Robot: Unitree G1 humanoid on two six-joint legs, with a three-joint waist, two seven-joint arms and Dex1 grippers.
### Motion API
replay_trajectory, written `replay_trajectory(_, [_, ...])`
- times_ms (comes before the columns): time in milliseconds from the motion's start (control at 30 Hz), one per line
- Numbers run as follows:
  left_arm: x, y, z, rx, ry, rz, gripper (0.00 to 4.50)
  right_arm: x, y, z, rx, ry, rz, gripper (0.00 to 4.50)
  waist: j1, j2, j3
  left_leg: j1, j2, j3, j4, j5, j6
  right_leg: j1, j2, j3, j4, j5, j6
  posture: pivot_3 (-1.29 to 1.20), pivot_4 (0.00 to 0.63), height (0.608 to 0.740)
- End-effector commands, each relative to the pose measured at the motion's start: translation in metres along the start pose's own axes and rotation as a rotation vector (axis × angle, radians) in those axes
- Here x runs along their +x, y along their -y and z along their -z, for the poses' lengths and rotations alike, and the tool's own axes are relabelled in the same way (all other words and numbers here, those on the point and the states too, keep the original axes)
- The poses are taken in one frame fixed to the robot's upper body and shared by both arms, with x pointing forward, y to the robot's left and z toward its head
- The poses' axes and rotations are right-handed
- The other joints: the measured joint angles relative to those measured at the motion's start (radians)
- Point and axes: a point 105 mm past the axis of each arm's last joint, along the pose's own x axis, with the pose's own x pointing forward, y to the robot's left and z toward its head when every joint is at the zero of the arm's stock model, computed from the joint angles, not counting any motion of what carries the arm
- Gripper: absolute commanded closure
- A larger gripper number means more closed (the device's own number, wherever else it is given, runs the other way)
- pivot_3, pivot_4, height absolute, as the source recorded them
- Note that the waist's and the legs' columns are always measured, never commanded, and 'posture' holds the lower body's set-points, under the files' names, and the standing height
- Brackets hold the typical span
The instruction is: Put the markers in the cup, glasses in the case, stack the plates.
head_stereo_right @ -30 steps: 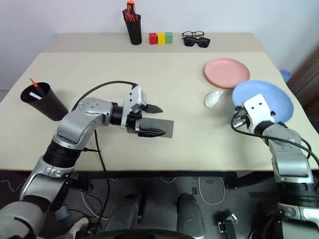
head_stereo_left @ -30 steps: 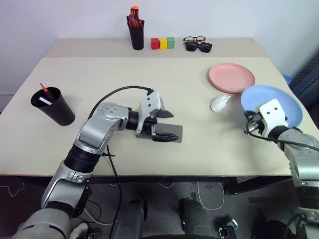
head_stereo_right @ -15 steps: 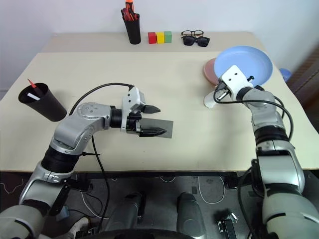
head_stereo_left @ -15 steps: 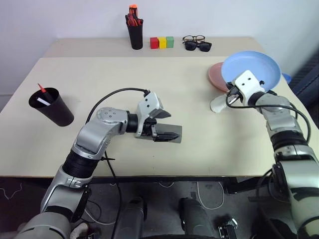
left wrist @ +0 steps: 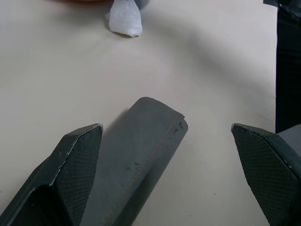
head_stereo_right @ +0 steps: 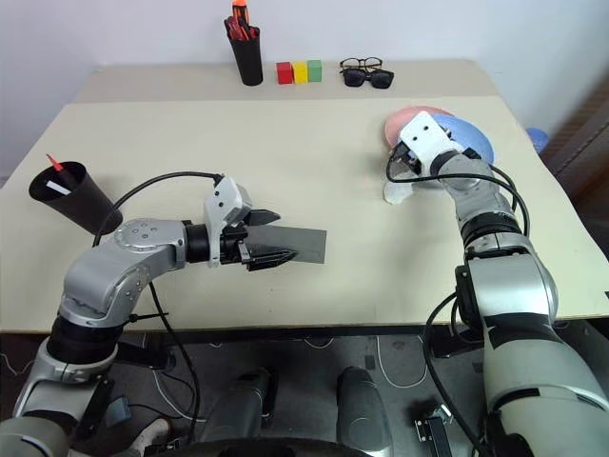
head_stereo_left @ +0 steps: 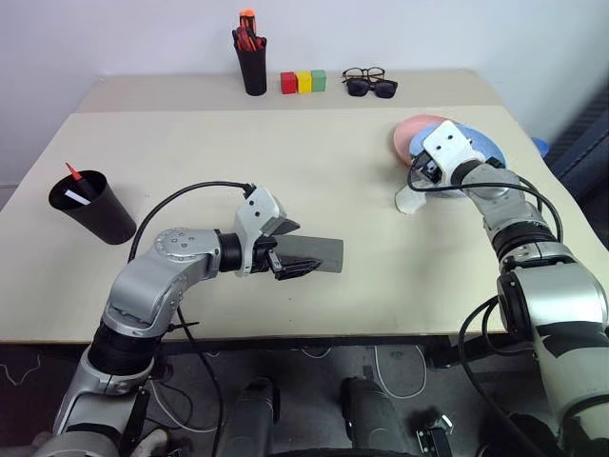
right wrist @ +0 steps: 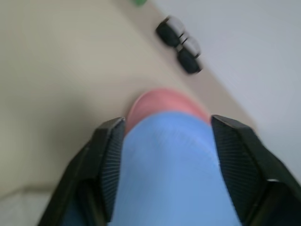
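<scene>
Two plates: one pink (head_stereo_left: 417,132) and one blue (head_stereo_left: 483,145). Two black cups: a wide cup (head_stereo_left: 92,207) and a tall pen holder (head_stereo_left: 252,70). Three small blocks: red (head_stereo_left: 287,83), yellow (head_stereo_left: 304,82), green (head_stereo_left: 318,80). Two pairs of glasses (head_stereo_left: 369,83). One grey case (head_stereo_left: 312,253). One white crumpled lump (head_stereo_left: 411,199).

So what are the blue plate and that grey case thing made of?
The blue plate looks like smooth plastic: one flat colour with a soft sheen, like the pink plate under it. It could be melamine; I can't tell for sure. The grey case looks covered in a matte, felt-like fabric: it is dull, with no shine, and a stitched seam runs along it.
</scene>
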Motion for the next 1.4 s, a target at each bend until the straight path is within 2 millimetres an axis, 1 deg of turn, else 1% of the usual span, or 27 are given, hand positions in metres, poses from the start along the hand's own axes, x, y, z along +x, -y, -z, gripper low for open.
replay_trajectory(33, [-0.003,0.000,-0.010,0.033,0.028,-0.004,0.00,-0.004,0.033,-0.027,0.038,0.121,0.102,1.57,0.000,0.000,0.000,0.000,0.000,0.000,0.000,0.000,0.000,0.000,0.000,0.000,0.000,0.000,0.000,0.00,0.150,0.740])
replay_trajectory(133, [0.001,-0.001,-0.011,0.034,0.032,0.010,0.00,-0.011,0.044,-0.032,0.093,0.183,0.126,1.57,0.000,0.000,0.000,0.000,0.000,0.000,0.000,0.000,0.000,0.000,0.000,0.000,0.000,0.000,0.000,0.00,0.150,0.740])
replay_trajectory(233, [0.005,-0.003,-0.012,0.034,0.038,0.018,0.00,-0.018,0.040,-0.028,0.145,0.209,0.080,1.57,0.001,0.000,0.000,0.000,0.000,0.000,0.000,0.000,0.000,0.000,0.000,0.000,0.000,0.000,0.000,0.00,0.150,0.740])
replay_trajectory(267, [0.007,-0.003,-0.013,0.032,0.042,0.024,0.00,-0.019,0.038,-0.024,0.189,0.200,0.065,1.57,0.000,0.000,0.000,0.000,0.000,0.000,0.000,0.000,0.000,0.001,0.000,0.000,0.000,0.000,0.000,0.00,0.150,0.740])
replay_trajectory(367, [0.010,-0.003,-0.013,0.033,0.047,0.034,0.00,-0.023,0.024,-0.013,0.297,0.169,-0.003,1.57,0.001,0.000,0.000,0.001,0.000,0.000,0.000,0.000,0.000,0.002,0.000,0.000,0.000,0.000,0.000,0.00,0.150,0.740])
replay_trajectory(400, [0.011,-0.003,-0.013,0.033,0.047,0.038,0.00,-0.024,0.017,-0.010,0.334,0.145,-0.033,1.57,0.001,0.000,0.000,0.001,0.000,0.000,0.000,0.000,0.000,0.002,0.000,0.000,0.000,0.000,0.000,0.00,0.150,0.740])
replay_trajectory(433, [0.012,-0.003,-0.013,0.034,0.048,0.042,0.00,-0.026,0.006,-0.009,0.364,0.141,-0.082,1.57,0.001,0.000,0.000,0.001,0.000,0.000,0.000,0.000,0.000,0.002,0.000,0.000,0.000,0.000,0.000,0.00,0.150,0.740])
replay_trajectory(500, [0.014,-0.004,-0.014,0.036,0.049,0.045,0.00,-0.026,-0.006,-0.005,0.412,0.102,-0.118,1.57,-0.002,0.000,0.000,0.002,0.000,0.000,0.001,0.000,0.000,0.002,0.000,0.000,0.001,0.000,0.000,0.00,0.150,0.740])
replay_trajectory(600, [0.015,-0.005,-0.015,0.040,0.053,0.046,0.00,-0.024,-0.021,0.001,0.423,0.043,-0.142,1.57,-0.002,0.001,0.000,0.003,0.000,0.001,0.001,0.000,0.000,0.001,0.000,0.001,0.004,0.000,0.000,0.00,0.150,0.740])
replay_trajectory(700, [0.015,-0.005,-0.016,0.041,0.057,0.044,0.00,-0.019,-0.029,0.003,0.416,0.010,-0.134,1.57,0.000,0.001,0.000,0.004,0.000,0.001,0.001,0.000,0.000,0.001,0.000,0.001,0.005,-0.002,-0.003,0.00,0.150,0.740])
replay_trajectory(833, [0.012,-0.002,-0.013,0.036,0.052,0.034,0.00,-0.009,-0.034,0.014,0.423,-0.065,-0.098,1.57,0.000,0.001,0.000,0.004,0.000,0.001,0.002,0.000,0.000,0.001,0.000,0.002,0.006,-0.002,-0.003,0.00,0.150,0.740])
replay_trajectory(1000, [0.008,-0.001,-0.012,0.022,0.055,0.008,0.00,-0.003,-0.028,0.022,0.399,-0.118,-0.037,1.57,0.002,0.001,0.000,0.004,0.000,0.001,0.001,0.000,0.000,0.001,0.000,0.002,0.006,-0.002,-0.003,0.00,0.150,0.740])
replay_trajectory(1100, [0.005,0.001,-0.009,0.008,0.050,-0.009,0.00,-0.002,-0.015,0.024,0.382,-0.136,0.026,1.57,0.000,0.001,0.000,0.004,0.000,0.001,0.001,0.000,0.000,0.001,0.000,0.002,0.005,-0.002,-0.002,0.00,0.150,0.740])
replay_trajectory(1200, [0.002,0.002,-0.006,0.001,0.045,-0.021,0.00,-0.003,-0.008,0.025,0.370,-0.144,0.050,1.57,-0.001,0.001,0.000,0.004,0.000,0.001,0.001,0.000,0.000,0.001,0.000,0.002,0.006,-0.002,-0.003,0.00,0.150,0.740])
replay_trajectory(1400, [0.003,0.001,-0.005,-0.005,0.046,-0.029,0.00,-0.005,-0.011,0.034,0.361,-0.181,0.042,1.57,0.000,0.001,0.000,0.004,0.000,0.001,0.001,0.000,0.000,0.001,0.000,0.002,0.006,-0.002,-0.003,0.00,0.150,0.740])
